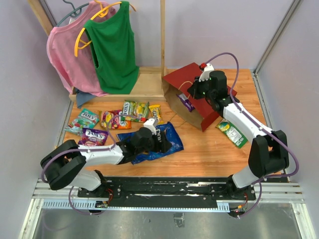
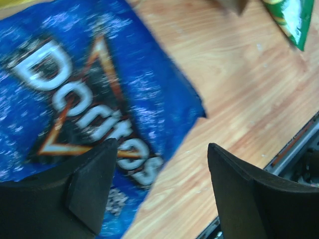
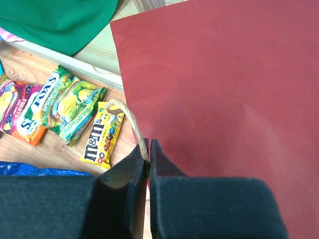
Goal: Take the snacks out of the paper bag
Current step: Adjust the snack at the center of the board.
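The left gripper (image 2: 162,152) holds its jaws well apart and nothing is between them; under the gap are only the corner of the Doritos bag (image 2: 75,89) and the bare table (image 2: 239,89). Its left finger stands over the lower edge of that bag, but I cannot tell whether it touches. The Doritos bag lies flat on the table near the front edge, outside the paper bag (image 3: 224,99). The right gripper (image 3: 148,148) has its jaws pressed together on the handle (image 3: 127,114) — a thin twisted loop at the rim of the paper bag. The paper bag lies on its side at the far right of the table, its mouth turned to the left and its brown inside showing. A purple packet (image 1: 186,103) lies in the mouth. A green packet (image 1: 232,133) is on the table just to the right of the paper bag, beside the right arm. To the left of the mouth lie more snacks on the table: an M&M's pack (image 3: 103,134), a green Fox's pack (image 3: 70,102) and a Fruits pack (image 3: 17,112) — and further left a teal pack (image 1: 85,118) and a purple pack (image 1: 93,137). Behind them stands a wooden rack (image 1: 149,84) with a green top (image 1: 114,50) and a pink top (image 1: 67,55) on hangers.
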